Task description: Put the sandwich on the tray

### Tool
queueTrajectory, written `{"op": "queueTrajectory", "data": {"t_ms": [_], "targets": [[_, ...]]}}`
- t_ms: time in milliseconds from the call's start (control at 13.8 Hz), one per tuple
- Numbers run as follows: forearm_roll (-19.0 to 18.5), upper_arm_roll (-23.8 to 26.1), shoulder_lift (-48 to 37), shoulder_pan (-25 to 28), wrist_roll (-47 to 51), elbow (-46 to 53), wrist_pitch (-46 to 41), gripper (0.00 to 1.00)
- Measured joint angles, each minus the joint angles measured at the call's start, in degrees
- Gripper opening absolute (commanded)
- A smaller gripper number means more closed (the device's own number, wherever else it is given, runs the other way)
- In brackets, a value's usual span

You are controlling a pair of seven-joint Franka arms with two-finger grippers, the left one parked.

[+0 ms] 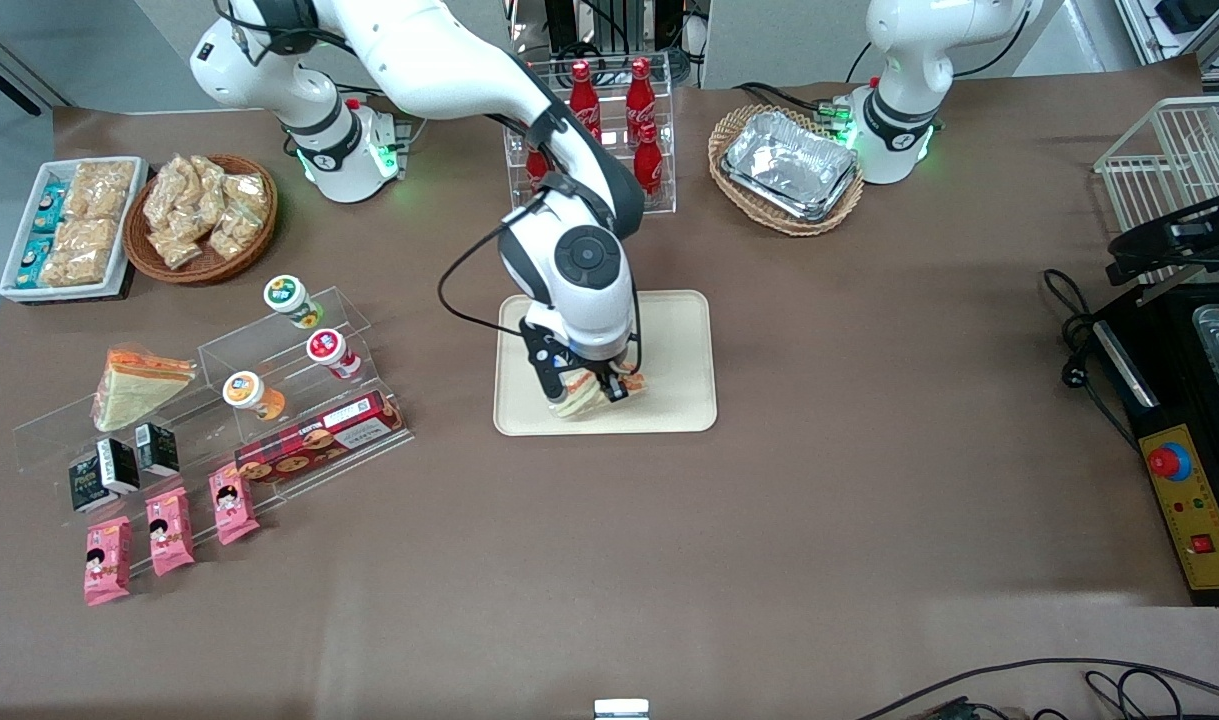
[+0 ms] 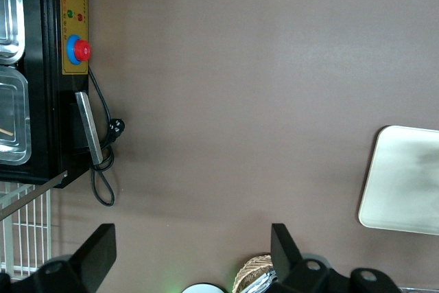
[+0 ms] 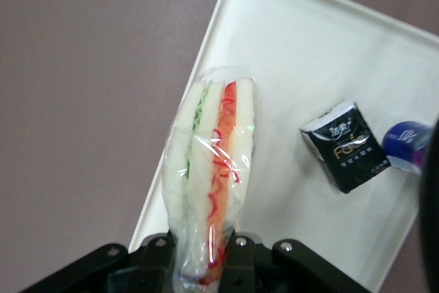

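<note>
Right wrist view gives you the clearest look: the sandwich (image 3: 209,190) sits upright between the pincer (image 3: 199,248) fingers, which are closed tight on its wrapped lower end, with the red-orange filling edge facing the camera. It hangs over the tray (image 3: 309,66), above the rim nearest the front camera; you cannot tell whether it touches the tray. On the tray beside the sandwich you can see a small black packet (image 3: 346,145) lying flat. In the front view, the pincer (image 1: 589,385) holds the sandwich (image 1: 581,395) above the tray (image 1: 684,340), which rests on the brown tabletop (image 1: 869,480). A second wedge sandwich (image 1: 134,385) lies well away from the tray, toward the working arm's end.
</note>
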Motion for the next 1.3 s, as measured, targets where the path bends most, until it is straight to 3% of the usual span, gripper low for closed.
{"op": "queueTrajectory", "data": {"t_ms": [289, 796, 941, 1303], "targets": [[0.01, 0.1, 1.88, 2.41, 3.65, -1.95, 3.75, 0.0], [0.01, -0.05, 4.46, 1.78, 7.15, -2.51, 7.48, 0.0], [0.03, -0.12, 4.51, 1.53, 7.47, -2.51, 7.83, 0.99], [0.03, -0.28, 4.75, 1.14, 8.44, -2.51, 8.0, 1.0]]}}
